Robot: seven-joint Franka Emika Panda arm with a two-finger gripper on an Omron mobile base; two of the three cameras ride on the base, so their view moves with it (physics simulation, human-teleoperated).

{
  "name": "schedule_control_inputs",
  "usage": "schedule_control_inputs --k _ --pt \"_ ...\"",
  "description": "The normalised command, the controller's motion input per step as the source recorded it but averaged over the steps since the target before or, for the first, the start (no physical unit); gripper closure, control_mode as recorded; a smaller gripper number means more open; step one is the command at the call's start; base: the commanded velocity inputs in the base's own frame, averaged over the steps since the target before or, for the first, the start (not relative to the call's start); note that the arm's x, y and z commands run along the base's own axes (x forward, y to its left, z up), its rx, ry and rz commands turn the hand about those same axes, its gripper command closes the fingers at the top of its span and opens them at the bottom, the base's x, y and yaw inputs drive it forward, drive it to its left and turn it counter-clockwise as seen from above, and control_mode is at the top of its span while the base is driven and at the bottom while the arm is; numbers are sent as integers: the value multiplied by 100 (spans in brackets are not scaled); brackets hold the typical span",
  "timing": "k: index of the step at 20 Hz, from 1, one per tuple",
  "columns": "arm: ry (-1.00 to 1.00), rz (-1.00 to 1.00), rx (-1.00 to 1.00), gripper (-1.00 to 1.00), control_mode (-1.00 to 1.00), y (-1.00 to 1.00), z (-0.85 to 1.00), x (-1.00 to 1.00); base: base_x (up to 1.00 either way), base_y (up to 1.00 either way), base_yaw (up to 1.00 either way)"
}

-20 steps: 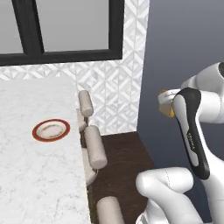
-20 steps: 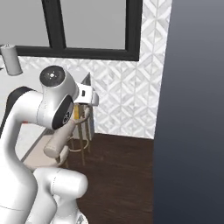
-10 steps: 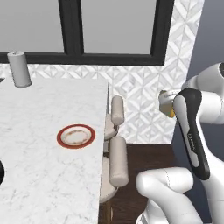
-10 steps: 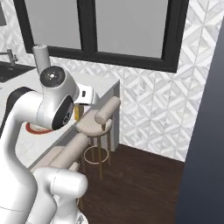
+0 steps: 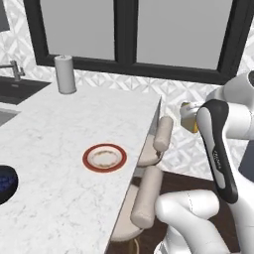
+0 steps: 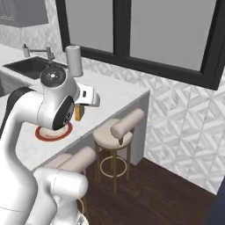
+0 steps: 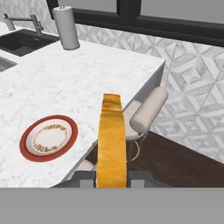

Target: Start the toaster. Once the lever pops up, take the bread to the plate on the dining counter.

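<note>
Rendered, evenly bright, diffuse; soft shadows under stools [image 5: 149, 194]; no glare on dining counter [image 5: 59, 134]; slightly soft, low-resolution throughout.

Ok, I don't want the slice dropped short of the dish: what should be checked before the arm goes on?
1. The bread held in the jaws of the gripper: ok.
2. The plate bare and ready: ok.
3. Plate lies flat on the dining counter: ok.
4. Bread over the plate: not ok, it is off the counter edge, above the stools.
5. How firm the grip is: cannot tell.
</note>
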Motion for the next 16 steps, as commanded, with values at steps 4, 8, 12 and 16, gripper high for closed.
schedule_control_inputs --k 4,8,12,16 --pt "0 0 0 100 100 0 0 0 58 -8 53" --pt "0 0 0 100 100 0 0 0 59 -5 55" --pt "0 0 0 100 100 0 0 0 60 -6 53" --pt "0 0 0 100 100 0 0 0 56 -12 55"
